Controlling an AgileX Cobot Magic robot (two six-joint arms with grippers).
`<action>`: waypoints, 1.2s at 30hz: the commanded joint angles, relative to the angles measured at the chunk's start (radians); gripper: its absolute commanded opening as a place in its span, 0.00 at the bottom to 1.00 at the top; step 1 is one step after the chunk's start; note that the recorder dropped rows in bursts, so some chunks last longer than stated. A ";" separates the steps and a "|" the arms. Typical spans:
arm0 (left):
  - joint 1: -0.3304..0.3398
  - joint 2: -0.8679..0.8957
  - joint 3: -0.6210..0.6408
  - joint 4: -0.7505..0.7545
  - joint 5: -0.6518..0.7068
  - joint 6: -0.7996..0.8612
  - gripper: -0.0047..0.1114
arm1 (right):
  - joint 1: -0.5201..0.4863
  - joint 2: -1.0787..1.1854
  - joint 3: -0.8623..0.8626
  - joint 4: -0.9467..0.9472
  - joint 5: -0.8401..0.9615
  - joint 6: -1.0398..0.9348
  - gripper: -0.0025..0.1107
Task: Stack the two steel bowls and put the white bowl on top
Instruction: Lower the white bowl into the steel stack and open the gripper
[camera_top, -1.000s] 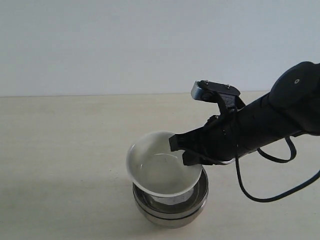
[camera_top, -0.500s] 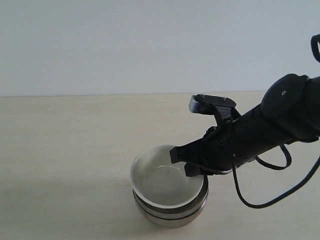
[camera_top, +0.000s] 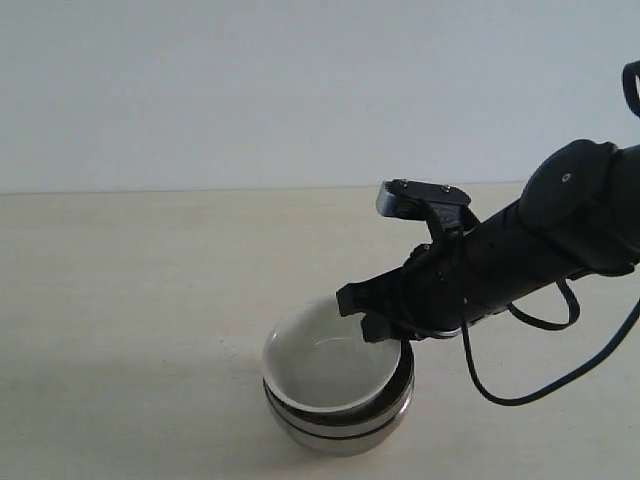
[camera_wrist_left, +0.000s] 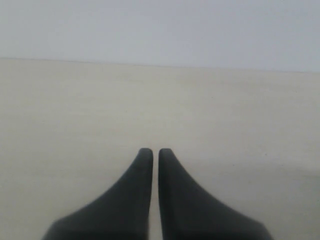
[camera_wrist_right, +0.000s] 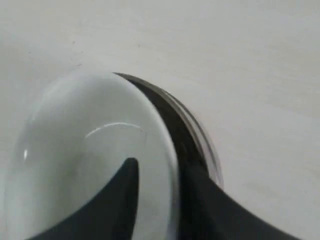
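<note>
The two steel bowls (camera_top: 340, 432) sit nested, one inside the other, near the front of the table. The white bowl (camera_top: 318, 368) rests inside them, slightly tilted. My right gripper (camera_top: 385, 335) straddles the white bowl's right rim. In the right wrist view, one finger is inside the white bowl (camera_wrist_right: 85, 145) and the other is outside it, against the steel bowls' rim (camera_wrist_right: 202, 137). A clear gap shows between the inner finger and the rim, so the right gripper (camera_wrist_right: 160, 167) is open. My left gripper (camera_wrist_left: 151, 151) is shut on nothing over bare table and is out of the exterior view.
A pale beige table (camera_top: 120, 300) stretches to a plain white wall behind. The right arm's black cable (camera_top: 520, 395) loops down to the right of the bowls.
The white bowl came down from above the steel bowls and settled into them. The right gripper lowered with it, and its fingers have parted from the rim.
</note>
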 joint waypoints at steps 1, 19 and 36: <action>-0.005 -0.003 0.003 0.000 -0.007 -0.005 0.07 | 0.000 -0.002 -0.051 0.006 0.052 0.023 0.47; -0.005 -0.003 0.003 0.000 -0.007 -0.005 0.07 | 0.000 -0.002 -0.181 -0.030 0.173 0.041 0.51; -0.005 -0.003 0.003 0.000 -0.007 -0.005 0.07 | 0.031 0.000 -0.177 -0.185 0.280 0.131 0.03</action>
